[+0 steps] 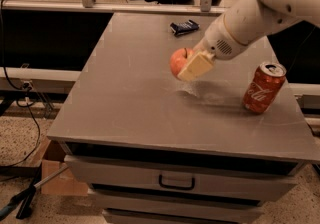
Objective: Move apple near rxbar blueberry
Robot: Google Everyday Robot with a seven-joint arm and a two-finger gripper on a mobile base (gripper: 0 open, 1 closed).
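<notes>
The apple (178,61) is red-and-yellowish with a short dark stem, and it hangs a little above the middle of the grey cabinet top (125,98). My gripper (192,66) is shut on the apple, with a pale finger (197,66) across its right side. The white arm comes in from the upper right. The rxbar blueberry (184,27) is a small dark navy bar lying at the far edge of the top, well beyond the apple.
A red Coca-Cola can (263,88) stands upright at the right side of the top. Drawers with a dark handle (176,183) are below the front edge. A railing runs behind the cabinet. A cardboard box (60,178) sits on the floor at the left.
</notes>
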